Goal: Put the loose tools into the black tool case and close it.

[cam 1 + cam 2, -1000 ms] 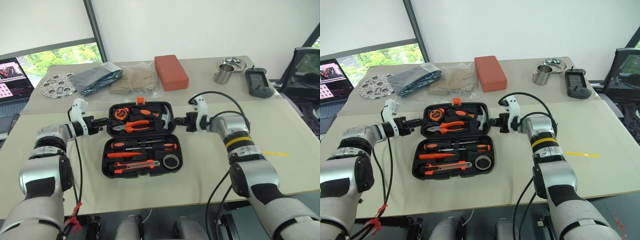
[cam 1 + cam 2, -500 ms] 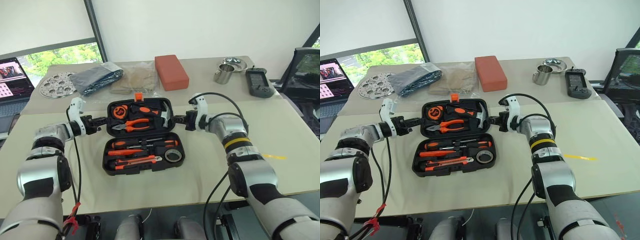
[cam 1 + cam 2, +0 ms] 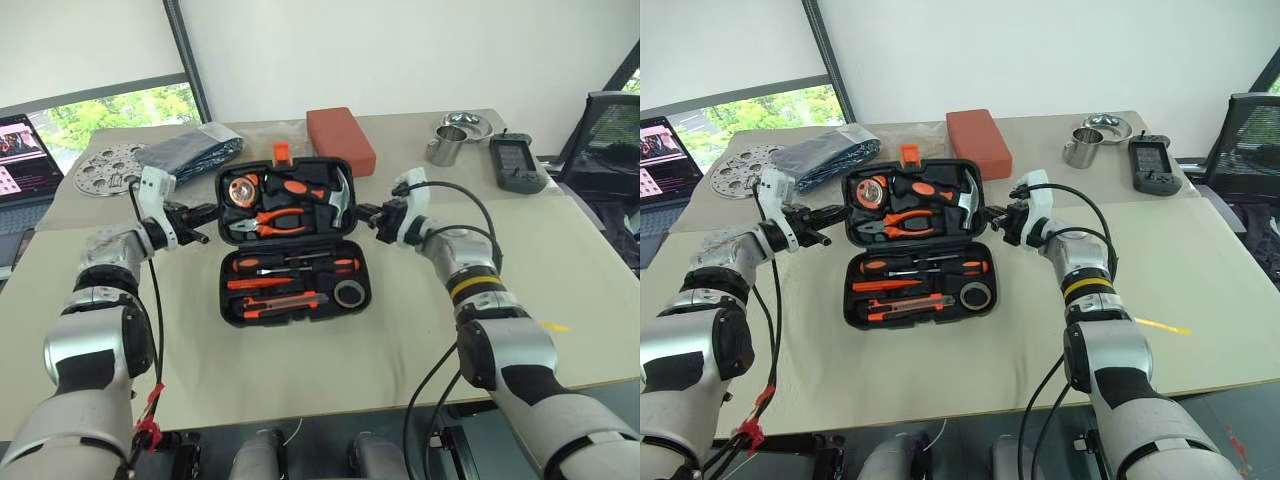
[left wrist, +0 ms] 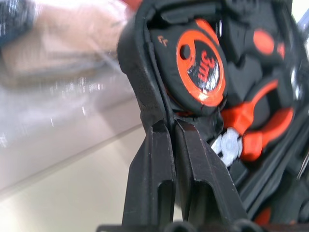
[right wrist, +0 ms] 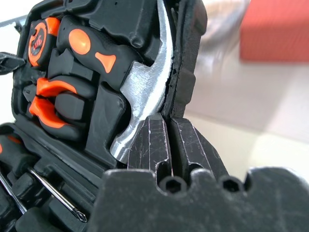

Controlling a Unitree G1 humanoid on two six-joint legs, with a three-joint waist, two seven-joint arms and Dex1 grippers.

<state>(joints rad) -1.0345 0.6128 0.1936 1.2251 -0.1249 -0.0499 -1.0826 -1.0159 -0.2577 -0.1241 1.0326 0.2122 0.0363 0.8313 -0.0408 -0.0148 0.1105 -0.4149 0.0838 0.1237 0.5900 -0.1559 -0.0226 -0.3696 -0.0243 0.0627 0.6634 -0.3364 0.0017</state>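
Table (image 3: 560,260): beige cloth-covered surface carrying all items listed.

Black tool case (image 3: 292,290): open, centre of the table. Near half lies flat; lid half (image 3: 285,200) is tilted up off the table, orange latch (image 3: 281,151) at its far edge.

Brick-red block (image 3: 340,140): far side, just behind the lid. Grey bag (image 3: 190,152) to its left, perforated metal disc (image 3: 105,168) further left, laptop (image 3: 25,150) at the far left edge. Steel cup (image 3: 447,148), steel bowl (image 3: 468,125) and black handheld device (image 3: 515,165) at far right.

Left gripper (image 3: 207,213): fingers drawn narrow, pinching the lid's left edge. The left wrist view gives this contact close up, and the tape measure (image 4: 200,67) just inside the rim.

Right gripper (image 3: 364,213): fingers likewise narrow, clamped on the lid's right edge. The right wrist view shows the rim between the fingertips and the hammer (image 5: 140,82) head seated against it; the head views give only its general place.

Lid contents: hammer, tape measure, orange-handled pliers (image 3: 268,222).

Near half contents: two long screwdrivers (image 3: 290,266), slim orange screwdriver (image 3: 262,283), utility knife (image 3: 285,304), grey tape roll (image 3: 348,293) at the right end, all seated in slots.
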